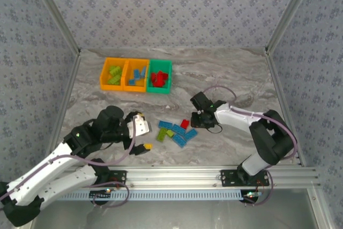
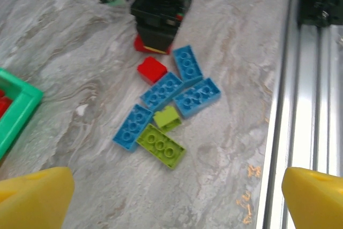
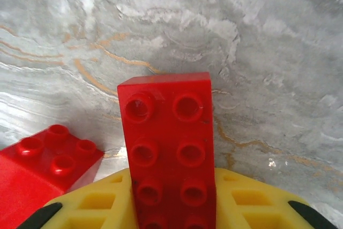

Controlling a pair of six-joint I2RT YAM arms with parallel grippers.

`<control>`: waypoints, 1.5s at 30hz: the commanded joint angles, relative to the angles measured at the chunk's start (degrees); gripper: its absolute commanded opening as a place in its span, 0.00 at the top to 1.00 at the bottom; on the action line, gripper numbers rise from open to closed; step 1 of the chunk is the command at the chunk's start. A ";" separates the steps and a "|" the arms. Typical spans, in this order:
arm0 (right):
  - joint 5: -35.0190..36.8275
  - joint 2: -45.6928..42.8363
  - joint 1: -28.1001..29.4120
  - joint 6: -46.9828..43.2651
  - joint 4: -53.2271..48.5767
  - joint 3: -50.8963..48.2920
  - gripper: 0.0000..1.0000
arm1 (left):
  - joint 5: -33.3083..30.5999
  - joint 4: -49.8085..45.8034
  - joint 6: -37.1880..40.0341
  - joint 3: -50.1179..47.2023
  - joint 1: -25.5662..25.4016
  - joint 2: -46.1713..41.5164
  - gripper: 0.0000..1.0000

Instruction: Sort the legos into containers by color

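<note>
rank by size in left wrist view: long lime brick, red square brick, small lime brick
1. long lime brick
2. red square brick and small lime brick: look alike, red lies farther off, so unranked

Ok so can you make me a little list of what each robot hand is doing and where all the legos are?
Left hand: open, holding nothing
Right hand: shut on a long red brick
Loose on the table: four blue bricks, two green bricks, one small red brick
Left orange bin: green legos
Middle orange bin: blue legos
Green bin: red legos
</note>
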 commanded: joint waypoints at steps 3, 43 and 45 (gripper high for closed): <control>2.40 -10.32 4.10 -2.91 3.12 2.96 0.74 | 3.96 4.39 5.00 -2.76 -0.19 -3.05 0.01; 6.41 12.30 6.86 -17.88 -14.69 53.48 0.45 | -28.50 9.51 -24.29 3.69 7.80 1.03 0.01; 6.01 2.62 8.68 -18.71 -15.26 45.24 0.35 | -23.59 7.06 -31.92 6.39 7.75 3.75 0.01</control>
